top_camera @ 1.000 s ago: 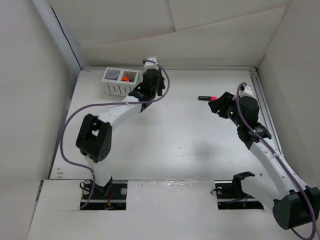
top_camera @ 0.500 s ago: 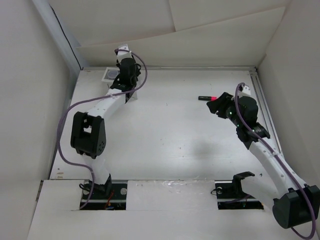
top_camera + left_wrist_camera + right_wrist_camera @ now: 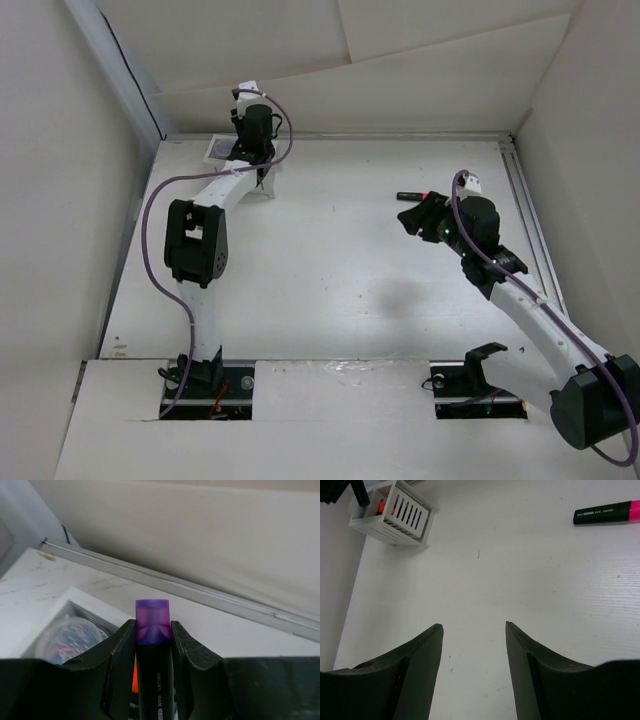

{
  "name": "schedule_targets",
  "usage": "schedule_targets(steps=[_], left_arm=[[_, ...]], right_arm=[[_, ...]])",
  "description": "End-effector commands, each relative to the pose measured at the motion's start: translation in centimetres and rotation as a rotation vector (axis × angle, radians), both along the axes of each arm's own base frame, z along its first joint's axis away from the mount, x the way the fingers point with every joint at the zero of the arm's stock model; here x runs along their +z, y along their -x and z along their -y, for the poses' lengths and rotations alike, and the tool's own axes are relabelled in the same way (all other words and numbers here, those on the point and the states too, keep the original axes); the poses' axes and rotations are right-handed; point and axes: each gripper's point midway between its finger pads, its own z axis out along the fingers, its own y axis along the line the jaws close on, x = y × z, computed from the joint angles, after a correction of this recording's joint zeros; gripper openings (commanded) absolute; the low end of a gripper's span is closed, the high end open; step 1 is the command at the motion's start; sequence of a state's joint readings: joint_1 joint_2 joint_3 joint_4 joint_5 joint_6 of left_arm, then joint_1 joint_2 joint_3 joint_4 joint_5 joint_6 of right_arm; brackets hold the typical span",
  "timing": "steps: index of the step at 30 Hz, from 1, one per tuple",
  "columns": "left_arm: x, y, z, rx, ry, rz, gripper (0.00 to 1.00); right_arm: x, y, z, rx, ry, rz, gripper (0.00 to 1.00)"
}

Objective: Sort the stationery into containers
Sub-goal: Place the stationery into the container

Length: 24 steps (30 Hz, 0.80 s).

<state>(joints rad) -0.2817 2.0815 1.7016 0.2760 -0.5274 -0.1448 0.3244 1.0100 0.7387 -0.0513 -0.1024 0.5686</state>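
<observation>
Up at the far-left corner of the desk (image 3: 495, 570), the left end effector (image 3: 152, 626) pinches the black barrel of a purple-capped highlighter (image 3: 152, 622), whose cap pokes out past the fingertips. Room is tight there. The rail (image 3: 200, 592) at the desk's far edge runs just ahead of it, with the back wall (image 3: 200, 530) rising right behind. The organiser (image 3: 402, 516) sits below and slightly to its left, and whether the highlighter touches it cannot be told.

The right end effector (image 3: 473, 626) stands spread with nothing between its fingers. Bare desk stretches ahead of it and to both sides.

- Highlighters: two. One is in the left grip. The pink-capped highlighter (image 3: 607, 512) lies flat on the desk, ahead and to the right of the right end effector, well apart from it.
- Organisers: one, far ahead and to the left of the right end effector.
- Items inside it: two, a round glittery roll (image 3: 70, 640) in the compartment to the left end effector's left and an orange piece (image 3: 380, 506) in the compartment beside it.

A second ago the left end effector hung beside the organiser's right wall. Now it has swung left and covers most of the organiser from above. The right end effector has shifted slightly left, and the pink-capped highlighter has not moved.
</observation>
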Motion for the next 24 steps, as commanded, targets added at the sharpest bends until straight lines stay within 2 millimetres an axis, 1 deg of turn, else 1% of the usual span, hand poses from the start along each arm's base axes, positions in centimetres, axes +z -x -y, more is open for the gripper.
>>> schedule_targets(steps=[1,2,3,4,7,8,9,10,11,13,16,17,19,20,21,22,23,24], left_arm=[[3.7,-1.0,-2.3,0.062,-0.036,0.071,0.17],[4.2,-1.0,-2.6,0.075,-0.049,0.076,0.17],[3.9,-1.2,-3.2,0.083,-0.060,0.076,0.17],[4.1,-1.2,-3.4,0.092,-0.070,0.081,0.17],[4.9,-1.5,-3.6,0.098,-0.091,0.108,0.17],[4.5,-1.4,-3.8,0.110,-0.094,0.105,0.17],[3.9,-1.6,-3.8,0.108,-0.105,0.092,0.17],[4.1,-1.6,-3.7,0.109,-0.102,0.104,0.17],[3.6,-1.7,-3.7,0.108,-0.105,0.095,0.17],[3.8,-1.8,-3.7,0.109,-0.101,0.105,0.17],[3.2,-2.1,-3.5,0.100,-0.099,0.110,0.17],[2.9,-2.2,-2.9,0.091,-0.098,0.112,0.17],[3.1,-2.2,-3.0,0.101,-0.096,0.122,0.17],[2.1,-2.2,-3.0,0.100,-0.101,0.104,0.17],[2.4,-2.3,-3.0,0.101,-0.098,0.114,0.17],[2.6,-2.3,-2.3,0.090,-0.095,0.123,0.17],[2.6,-2.2,-2.5,0.098,-0.106,0.120,0.17],[2.3,-2.3,-1.9,0.089,-0.104,0.124,0.17]], right_arm=[[2.3,-0.5,-0.5,0.012,-0.005,0.090,0.59],[2.3,-0.4,-0.9,0.023,-0.006,0.090,0.59],[2.3,-0.4,-0.9,0.023,-0.006,0.090,0.59],[2.3,-0.4,-0.9,0.023,-0.006,0.090,0.59],[2.3,-0.2,-1.2,0.032,-0.006,0.090,0.59],[2.9,-0.2,-1.2,0.032,-0.012,0.107,0.60],[2.9,-0.2,-1.2,0.032,-0.012,0.107,0.60],[2.9,-0.2,-1.2,0.032,-0.012,0.107,0.60],[2.9,-0.2,-1.2,0.032,-0.012,0.107,0.60],[3.1,-0.2,-1.3,0.041,-0.018,0.115,0.60],[2.8,-0.2,-1.5,0.050,-0.017,0.106,0.60],[2.8,-0.2,-1.5,0.052,-0.009,0.110,0.60],[2.8,-0.2,-1.5,0.052,-0.009,0.110,0.60],[2.8,-0.2,-1.5,0.052,-0.009,0.110,0.60],[3.1,0.0,-1.6,0.061,-0.014,0.118,0.60],[3.1,0.0,-1.6,0.061,-0.015,0.118,0.60],[3.1,0.1,-1.7,0.070,-0.017,0.117,0.60],[3.1,0.1,-1.7,0.070,-0.017,0.117,0.60]])
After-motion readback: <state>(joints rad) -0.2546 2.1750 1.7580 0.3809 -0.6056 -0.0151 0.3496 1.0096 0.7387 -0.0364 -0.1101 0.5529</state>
